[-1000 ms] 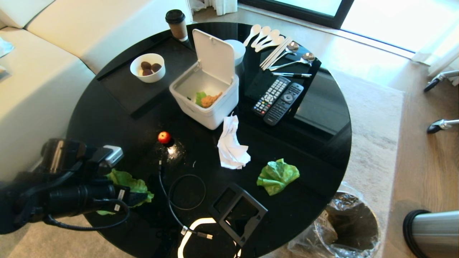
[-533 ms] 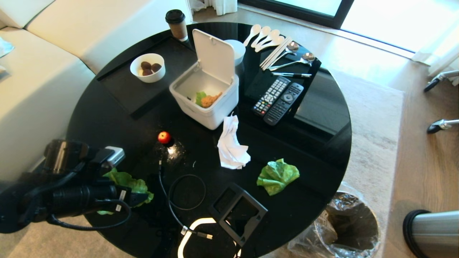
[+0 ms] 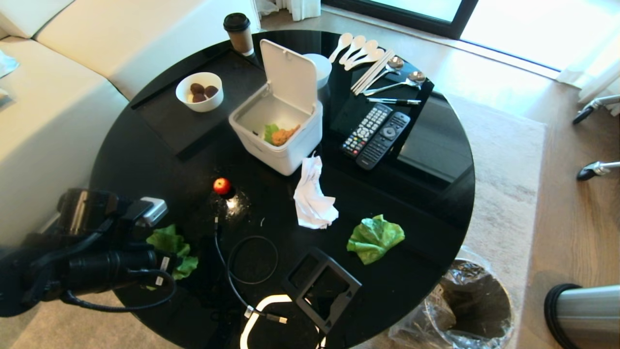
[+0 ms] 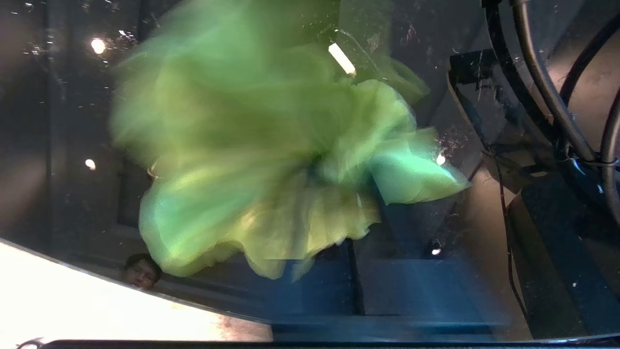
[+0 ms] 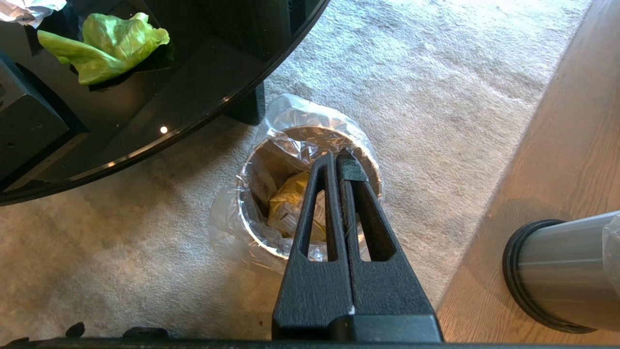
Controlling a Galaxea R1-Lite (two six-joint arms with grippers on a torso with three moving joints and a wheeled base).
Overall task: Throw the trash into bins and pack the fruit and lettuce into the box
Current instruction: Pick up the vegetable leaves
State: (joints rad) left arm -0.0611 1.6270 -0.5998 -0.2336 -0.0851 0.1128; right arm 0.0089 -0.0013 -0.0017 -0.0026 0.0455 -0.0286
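Green, soft and floppy: the lettuce leaf (image 3: 170, 247) near the black table's (image 3: 426, 160) left edge is bunched in the left gripper (image 3: 181, 259), clenched on its middle. It looks light and tear-prone, crumpled with no clear long axis. Further right, the right gripper (image 5: 337, 160) hangs pinched empty over a lined bin (image 5: 271, 160).
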